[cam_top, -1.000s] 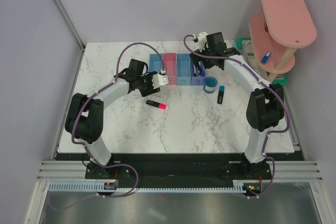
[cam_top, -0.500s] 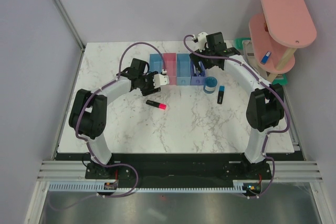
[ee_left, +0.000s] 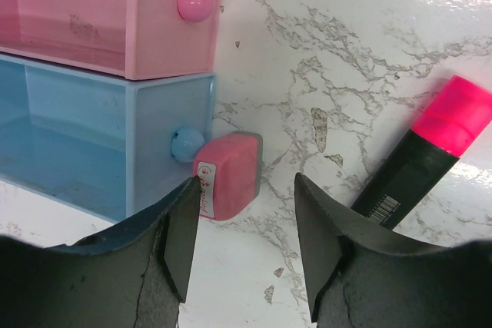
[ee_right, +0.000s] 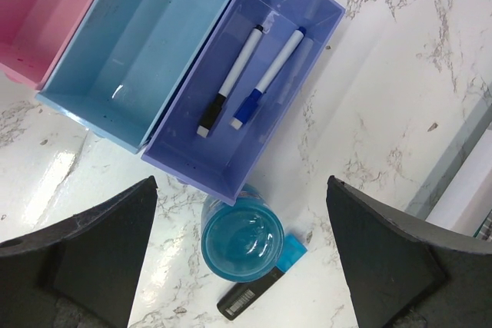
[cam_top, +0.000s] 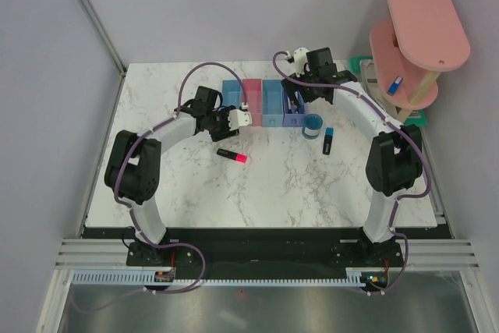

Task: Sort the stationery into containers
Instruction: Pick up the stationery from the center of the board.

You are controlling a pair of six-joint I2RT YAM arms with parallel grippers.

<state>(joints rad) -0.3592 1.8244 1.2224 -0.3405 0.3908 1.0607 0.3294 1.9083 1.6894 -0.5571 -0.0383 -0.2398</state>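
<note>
The left gripper (ee_left: 246, 224) stood open and empty, its tips flanking a pink eraser (ee_left: 228, 174) on the desk (ee_left: 346, 51) just beside the blue tray (ee_left: 165, 144). A pink-ended highlighter (ee_left: 423, 151) lay at the gripper's 2 o'clock. The right gripper (ee_right: 240, 182) hung wide open above the violet tray (ee_right: 311, 5), which held two pens (ee_right: 238, 74). The blue pot (ee_right: 242, 240) sat at that tray's 6 o'clock.

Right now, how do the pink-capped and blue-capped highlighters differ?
The pink-capped highlighter has a pink end, the blue-capped highlighter a blue one. Pink-capped lies near the pink eraser; blue-capped beside the round blue pot. Both black-bodied, flat on the table, outside the trays.
</note>
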